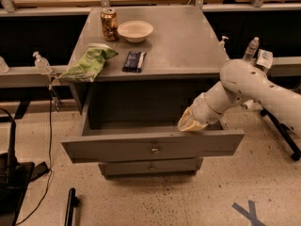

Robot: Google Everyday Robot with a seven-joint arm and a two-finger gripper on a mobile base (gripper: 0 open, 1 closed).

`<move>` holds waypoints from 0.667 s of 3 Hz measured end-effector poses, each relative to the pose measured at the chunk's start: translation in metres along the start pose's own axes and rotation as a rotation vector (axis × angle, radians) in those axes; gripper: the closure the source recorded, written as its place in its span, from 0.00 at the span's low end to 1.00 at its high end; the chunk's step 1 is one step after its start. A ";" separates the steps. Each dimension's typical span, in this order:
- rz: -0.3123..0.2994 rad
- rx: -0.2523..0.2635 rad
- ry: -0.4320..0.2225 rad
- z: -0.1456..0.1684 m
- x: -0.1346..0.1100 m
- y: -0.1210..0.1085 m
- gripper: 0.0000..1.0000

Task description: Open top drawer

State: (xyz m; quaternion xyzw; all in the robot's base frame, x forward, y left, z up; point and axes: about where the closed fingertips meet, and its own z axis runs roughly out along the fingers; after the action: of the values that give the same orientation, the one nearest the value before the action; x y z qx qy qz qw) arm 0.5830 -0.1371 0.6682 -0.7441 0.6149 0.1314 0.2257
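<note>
The top drawer (117,147) is a wide grey metal drawer with a small round knob (154,149) in the middle of its flat front. It stands pulled far out of the grey cabinet (188,46), its deep box open to view. My gripper (187,124) hangs on the white arm (249,86) from the right. It sits just behind the drawer's front panel, right of the knob, at the top rim. A narrower grey drawer front (150,166) shows below.
On the cabinet top stand a can (109,24), a white bowl (135,30), a green chip bag (88,64) and a dark bar (134,60). Bottles stand on side shelves (40,62) (250,48). Black gear and cables lie on the floor left (14,178).
</note>
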 end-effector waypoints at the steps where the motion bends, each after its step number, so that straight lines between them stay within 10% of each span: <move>1: 0.000 0.000 0.000 0.000 0.000 0.000 1.00; 2: 0.000 0.000 0.000 0.000 0.000 0.000 0.97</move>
State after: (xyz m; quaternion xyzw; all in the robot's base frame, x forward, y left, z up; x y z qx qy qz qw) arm 0.5831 -0.1371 0.6686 -0.7440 0.6149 0.1314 0.2259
